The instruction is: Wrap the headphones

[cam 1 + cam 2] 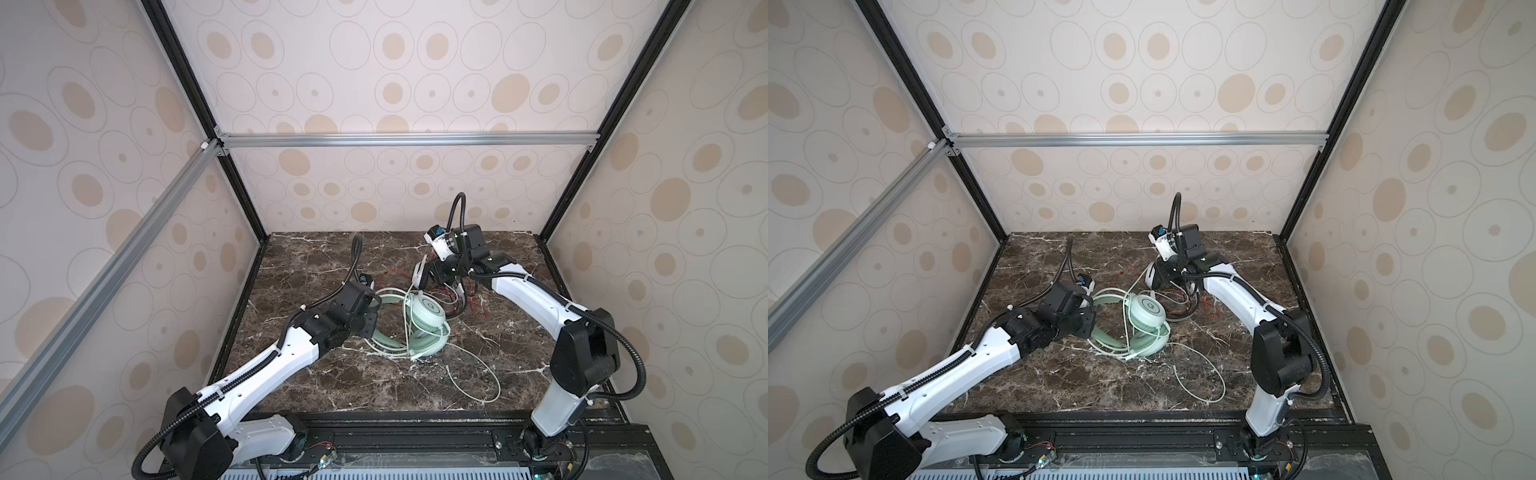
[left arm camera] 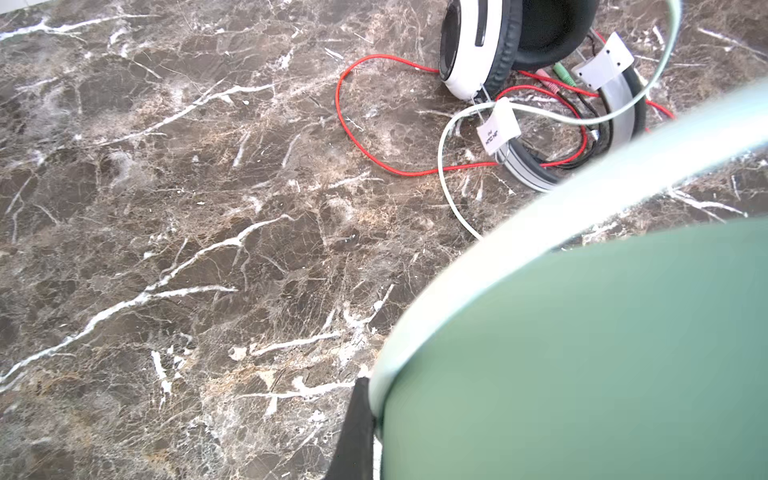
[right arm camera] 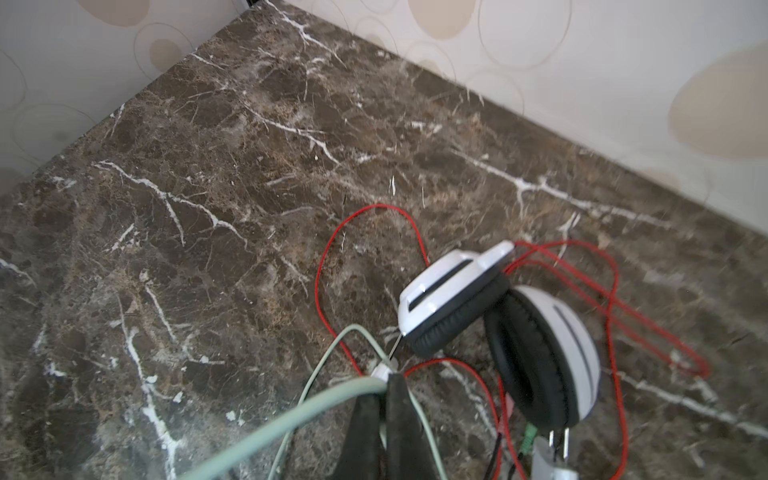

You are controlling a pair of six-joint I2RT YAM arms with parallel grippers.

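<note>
Left claw (image 1: 368, 322) shut on green headphones (image 1: 430, 309) band, I think, to steady them. Right claw (image 3: 384, 399), farther back, pinches green cable (image 3: 291, 419) for winding.

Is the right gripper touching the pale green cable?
Touching. The right wrist view shows the right gripper shut on the pale green cable, which is pinched between its dark jaws.
</note>
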